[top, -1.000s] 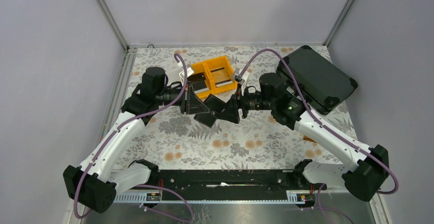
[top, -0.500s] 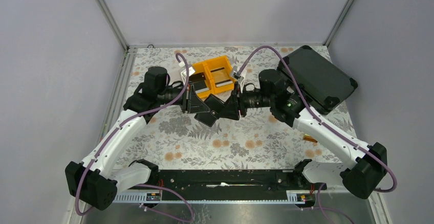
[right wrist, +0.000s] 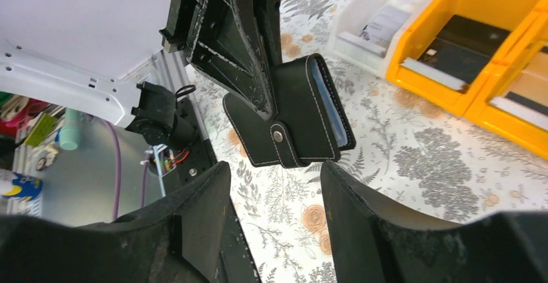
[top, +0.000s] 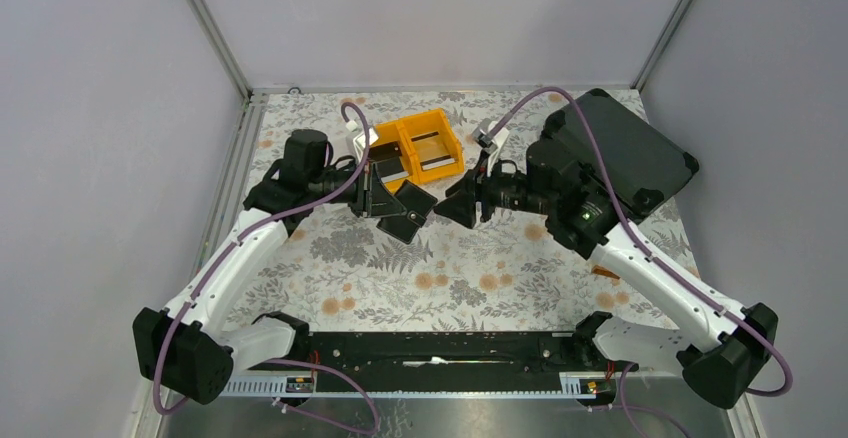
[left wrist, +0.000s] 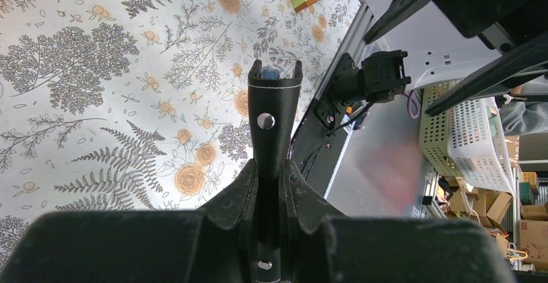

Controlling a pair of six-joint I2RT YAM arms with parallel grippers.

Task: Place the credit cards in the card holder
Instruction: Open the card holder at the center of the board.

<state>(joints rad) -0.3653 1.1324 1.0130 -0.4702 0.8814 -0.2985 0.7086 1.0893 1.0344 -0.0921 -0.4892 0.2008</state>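
MID-TABLE HOLD: L gripper [top: 385, 198] is clamped on one edge of the card holder [right wrist: 304, 118], holding it clear of the floral table [right wrist: 439, 160], just in front of the yellow bin [right wrist: 426, 86]. The holder looks folded shut, w/ its snap tab fastened and light-blue pockets showing along one side. R gripper [top: 452, 208] faces it w/ fingers [right wrist: 381, 231] spread, gripping nothing. From the R wrist cam the holder sits dead ahead, framed btwn the two fingers but apart from them. It hangs tilted, tab side turned toward the R gripper. The credit cards [right wrist: 462, 37] lie flat in the yellow bin's compartments beyond the holder, toward the table's far side. What looks like another lies in the white bin [right wrist: 358, 15] next door. W/ the L arm occupied, the R arm is the free one. Its next job is prob. the tab straight ahead, and the cards after that.
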